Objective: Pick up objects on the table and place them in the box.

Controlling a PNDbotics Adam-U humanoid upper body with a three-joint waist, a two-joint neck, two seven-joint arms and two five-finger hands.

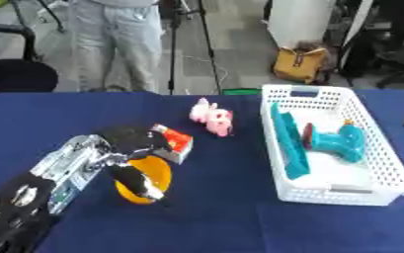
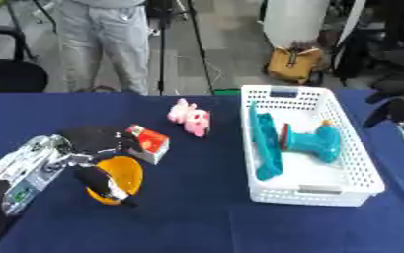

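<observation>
In the left eye view, the robot is working on the picking stage: its left hand (image 1: 129,150) is coming in from the lower left of the blue table (image 1: 222,217) and closing over an orange bowl (image 1: 149,184) that is sitting tilted near the table's left-centre. The fingers are curling over the bowl's rim, with the thumb reaching down across its open face, so the hand appears to be taking hold of the bowl, though whether the grip is complete is hard to say. Just beside the hand, touching or nearly touching its fingers, a small red and white box (image 1: 176,142) is lying. A pink toy (image 1: 213,117) is sitting farther back, apart from both. The white basket (image 1: 388,168) is standing well to the right, already holding a teal toy drill (image 1: 342,141) and a long teal piece (image 1: 288,143) leaning along its left wall.

In the right eye view, the right hand (image 2: 397,114) is showing at the right edge beyond the basket, touching nothing; its fingers seem to be bent, but how far cannot be told. The next move probably calls for lifting the bowl without dragging the little box along, then carrying it across to the basket.
</observation>
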